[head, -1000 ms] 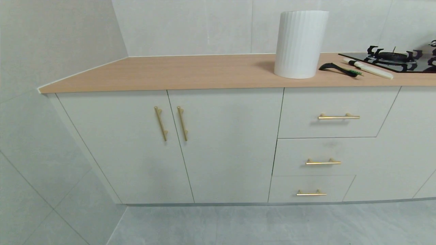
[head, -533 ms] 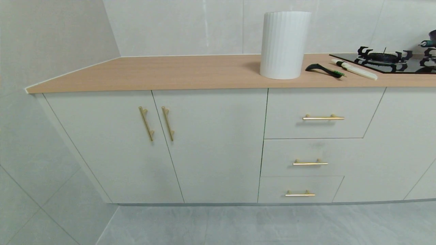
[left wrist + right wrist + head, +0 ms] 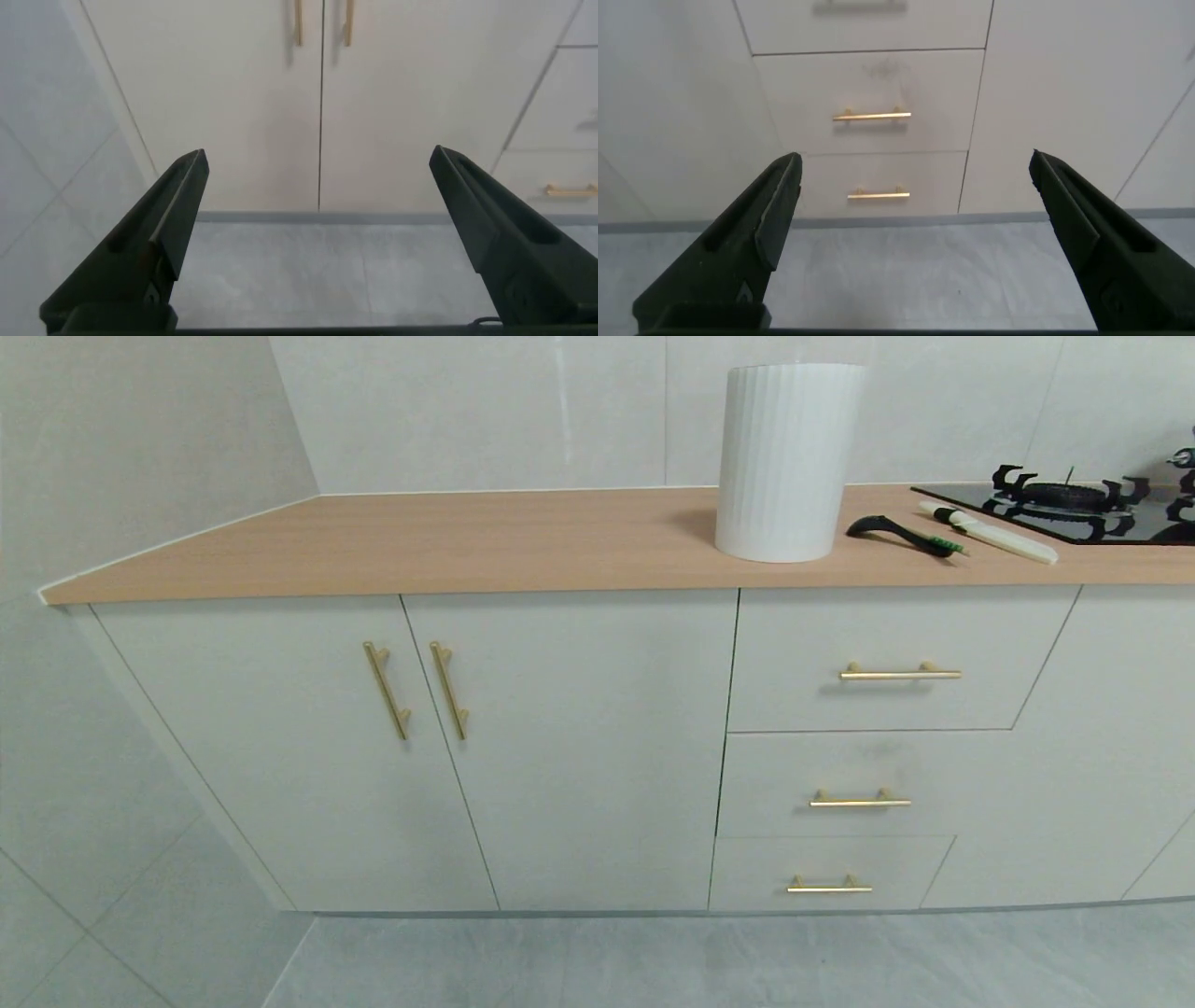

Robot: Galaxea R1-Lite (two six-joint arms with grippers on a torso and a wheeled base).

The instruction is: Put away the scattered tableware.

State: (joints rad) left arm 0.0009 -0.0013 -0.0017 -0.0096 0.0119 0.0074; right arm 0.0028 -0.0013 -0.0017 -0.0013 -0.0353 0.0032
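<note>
Tableware here means two slim pieces, both toward the right end of the counter (image 3: pixel 467 537) and well apart from my pincers. From my left: my left pincer (image 3: pixel 316 161) hangs low before the doors (image 3: pixel 579 756), near the floor, its fingers spread wide with nothing between them. I judge it is held that way because no pick has begun, and wide open is how it should arrive at a thin handle. Farther right on the counter stands a tall ribbed canister (image 3: pixel 787 462), upright; I cannot see into its top. It is the likely home for the pieces, which would explain why it sits so close to them. Below it is a stack of three drawers (image 3: pixel 840 765), all shut. My right pincer (image 3: pixel 913 161) hangs low in front of the lower two, likewise spread wide and holding nothing.

Now the pieces themselves. The black tool (image 3: pixel 896 534) lies flat just right of the canister, near it but not touching — a curved dark handle ending in a touch of green at its right end. Just beyond it lies the white tool (image 3: pixel 994 532), long and pale with a dark band near its far end, slanting alongside the near edge of the hob (image 3: pixel 1064 497). Whether the two pieces touch I cannot tell. Both lie flush on the wood — I expect each needs a pinch from above, across its narrow width.
</note>
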